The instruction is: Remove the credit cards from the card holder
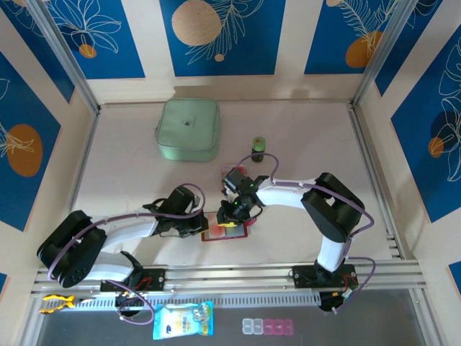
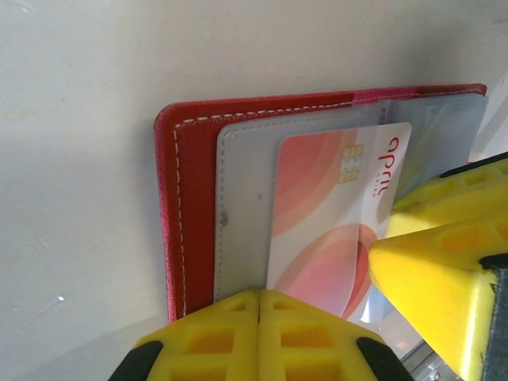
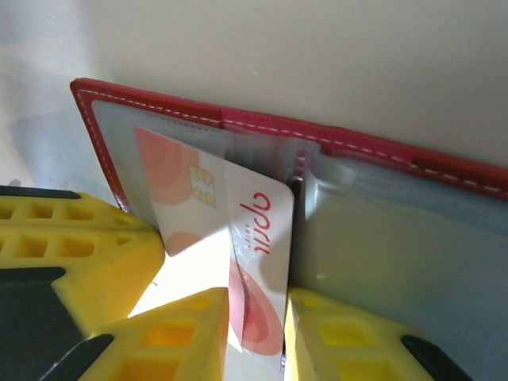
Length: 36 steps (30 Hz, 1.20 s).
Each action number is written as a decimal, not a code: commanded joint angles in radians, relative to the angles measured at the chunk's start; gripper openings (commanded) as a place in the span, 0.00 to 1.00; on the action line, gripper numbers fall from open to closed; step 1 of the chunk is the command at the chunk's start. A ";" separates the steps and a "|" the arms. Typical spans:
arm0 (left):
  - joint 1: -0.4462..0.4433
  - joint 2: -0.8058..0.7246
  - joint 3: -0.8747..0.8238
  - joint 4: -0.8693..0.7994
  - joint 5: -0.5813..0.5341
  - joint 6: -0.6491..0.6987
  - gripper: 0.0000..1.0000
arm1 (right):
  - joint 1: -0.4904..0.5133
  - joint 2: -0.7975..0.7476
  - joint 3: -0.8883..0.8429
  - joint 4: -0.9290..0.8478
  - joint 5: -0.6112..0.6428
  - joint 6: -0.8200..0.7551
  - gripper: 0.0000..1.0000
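- Near the desk's (image 1: 130, 180) front edge, between the two arms, lies the open red wallet (image 1: 216, 236), flat with its clear pockets facing up.
- Left fingers (image 2: 238, 337) are pressed together, with nothing between them. Their tips rest on the wallet's left edge, just beside the card's corner.
- One pale red card (image 2: 325, 214) sticks partly out of a clear pocket, tilted toward the wallet's fold.
- Right fingers (image 3: 317, 337) stand slightly apart, and the card's free end fills the gap between them. Whether they clamp it I cannot tell.
- From above, both sets of fingers meet over the wallet, the right set nearer its middle.
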 commanded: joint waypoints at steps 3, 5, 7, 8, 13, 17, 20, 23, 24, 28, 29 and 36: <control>0.005 0.006 0.002 -0.047 -0.016 0.012 0.00 | -0.009 -0.036 -0.023 0.015 -0.046 0.018 0.24; 0.005 0.006 0.003 -0.054 -0.020 0.017 0.00 | -0.012 -0.044 -0.032 0.026 -0.052 0.023 0.22; 0.005 0.008 0.003 -0.052 -0.017 0.014 0.00 | -0.015 -0.047 -0.040 0.039 -0.062 0.027 0.20; 0.004 0.007 0.003 -0.052 -0.017 0.014 0.00 | -0.016 -0.049 -0.043 0.046 -0.066 0.029 0.19; 0.004 0.005 0.005 -0.055 -0.018 0.011 0.00 | -0.027 -0.044 -0.066 0.100 -0.105 0.041 0.16; 0.005 0.006 0.009 -0.056 -0.020 0.009 0.00 | -0.033 -0.029 -0.079 0.137 -0.132 0.048 0.17; 0.005 0.009 0.010 -0.056 -0.018 0.011 0.00 | -0.036 -0.018 -0.089 0.164 -0.144 0.053 0.17; 0.005 0.010 0.010 -0.056 -0.019 0.011 0.00 | -0.036 -0.004 -0.096 0.194 -0.168 0.054 0.18; 0.005 0.010 0.010 -0.056 -0.019 0.011 0.00 | -0.036 -0.003 -0.098 0.199 -0.171 0.055 0.18; 0.004 0.011 0.013 -0.056 -0.019 0.009 0.00 | -0.038 0.000 -0.109 0.212 -0.171 0.060 0.17; 0.004 0.009 0.012 -0.056 -0.019 0.010 0.00 | -0.039 -0.003 -0.110 0.213 -0.168 0.060 0.16; 0.005 0.001 0.011 -0.063 -0.023 0.014 0.00 | -0.054 -0.050 -0.127 0.150 -0.119 0.039 0.10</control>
